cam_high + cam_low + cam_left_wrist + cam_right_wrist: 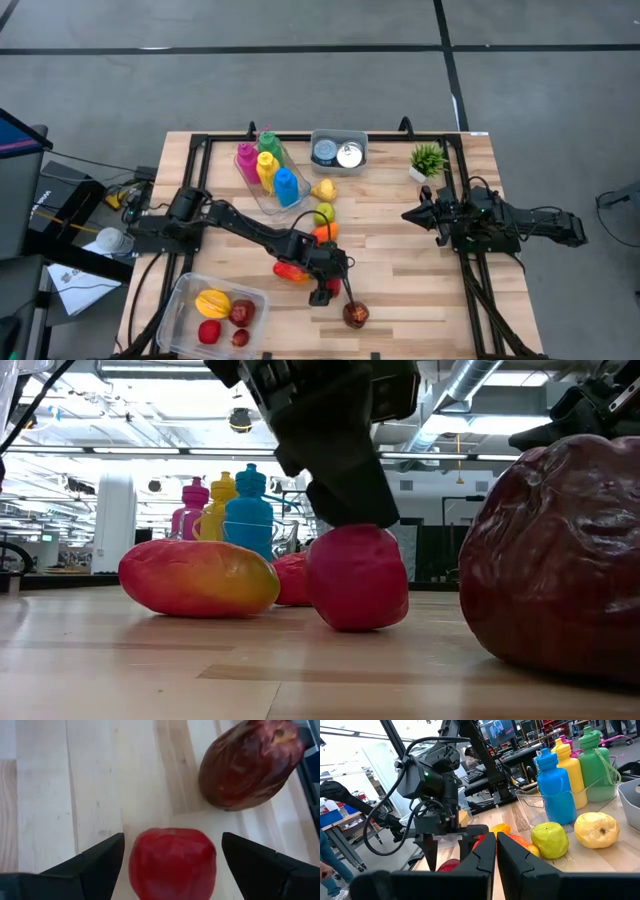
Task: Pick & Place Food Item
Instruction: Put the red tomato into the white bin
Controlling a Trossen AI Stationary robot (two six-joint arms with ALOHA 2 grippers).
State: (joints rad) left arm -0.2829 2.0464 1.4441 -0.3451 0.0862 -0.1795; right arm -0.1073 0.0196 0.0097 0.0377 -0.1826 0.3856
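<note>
High view: slatted wooden surface (400, 250); left end effector (322, 292) over a glossy red apple (320, 297), wrinkled dark-red fruit (355, 314) just beside. Clear plastic tub (180, 300) with four fruits.
Low view: mottled mango (198, 577) behind.
Left wrist view: fingers (100, 862) wide, straddling apple.
Right wrist view: right end effector (496, 851) closed, empty.

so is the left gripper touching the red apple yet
Apart. The left wrist view shows the left gripper open, with bare table between each finger and the red apple.
</note>
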